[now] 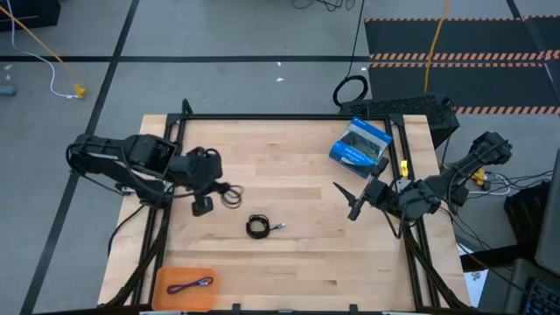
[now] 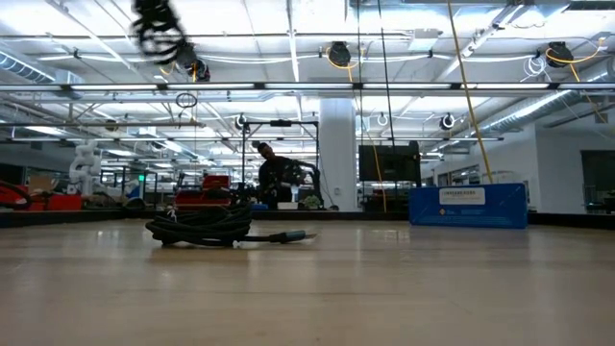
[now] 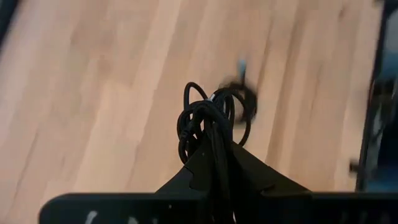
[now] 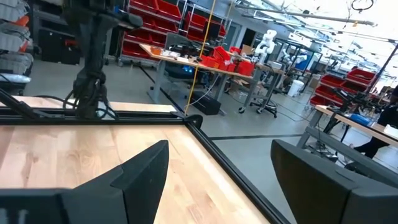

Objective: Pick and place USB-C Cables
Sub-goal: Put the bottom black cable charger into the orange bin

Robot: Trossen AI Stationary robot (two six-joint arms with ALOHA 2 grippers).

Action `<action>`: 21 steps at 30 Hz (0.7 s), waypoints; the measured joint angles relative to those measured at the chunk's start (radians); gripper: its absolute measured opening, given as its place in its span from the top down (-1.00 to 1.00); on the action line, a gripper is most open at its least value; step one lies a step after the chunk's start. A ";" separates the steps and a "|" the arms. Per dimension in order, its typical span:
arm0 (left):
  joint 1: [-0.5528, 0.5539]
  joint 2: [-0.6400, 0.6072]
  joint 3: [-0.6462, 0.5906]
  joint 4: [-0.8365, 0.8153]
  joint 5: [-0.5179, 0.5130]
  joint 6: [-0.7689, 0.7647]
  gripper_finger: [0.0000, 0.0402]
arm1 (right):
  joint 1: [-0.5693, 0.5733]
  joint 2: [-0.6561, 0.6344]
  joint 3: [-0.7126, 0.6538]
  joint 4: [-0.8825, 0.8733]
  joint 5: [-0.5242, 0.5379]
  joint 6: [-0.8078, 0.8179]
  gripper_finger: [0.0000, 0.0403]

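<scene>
**Ana:** Jaws first: the left gripper [image 1: 229,194] is clamped on the loose black cable [image 3: 208,118]. The wrist view shows its loops bunched between the two fingers and spilling out ahead of them. The right gripper [image 1: 346,200] is spread wide with nothing between its fingers.

**Ben:** Is the left one carrying the cable off the table [image 1: 306,254]?

**Ana:** It looks so. In the low view a dark tangle hangs high up, well above the wood. Pinching the bundle across its middle keeps the loops together, so I judge it a sound hold.

**Ben:** And the other two cables?

**Ana:** The tight black coil [image 1: 258,227] lies flat near the table's middle, one plug end pointing toward the right arm. The purplish cable [image 1: 190,285] already lies folded in the orange tray [image 1: 166,278] at the near left corner, probably the drop-off spot.

**Ben:** Room to move?

**Ana:** Bare wood lies between the left gripper and the tray, and the coil sits to one side of that path. The black frame rail [image 1: 156,232] runs along the table's left edge beside the tray, so dangling loops could snag there. The blue box [image 1: 360,143] sits far off, near the right arm.
</scene>
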 joint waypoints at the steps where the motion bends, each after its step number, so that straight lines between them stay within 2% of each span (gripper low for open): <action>1: 0.000 0.000 0.000 -0.039 0.009 -0.015 0.85 | 0.000 0.000 0.000 0.000 0.000 0.000 -0.36; 7: -0.009 0.001 0.000 -0.195 0.047 -0.096 0.85 | 0.000 0.000 0.000 -0.011 -0.029 0.042 -0.36; 12: -0.024 0.001 -0.005 -0.192 0.144 -0.077 0.85 | -0.007 0.000 0.000 -0.030 -0.037 0.093 -0.33; 16: -0.027 0.009 -0.005 -0.194 0.178 -0.090 0.85 | -0.019 0.000 0.000 -0.035 -0.174 0.095 -0.18; 18: -0.027 0.010 -0.005 -0.193 0.177 -0.097 0.85 | -0.028 0.000 0.000 -0.039 -0.267 0.095 -0.07; 21: -0.027 0.008 -0.005 -0.194 0.177 -0.102 0.85 | -0.038 0.000 0.000 -0.057 -0.351 0.093 0.11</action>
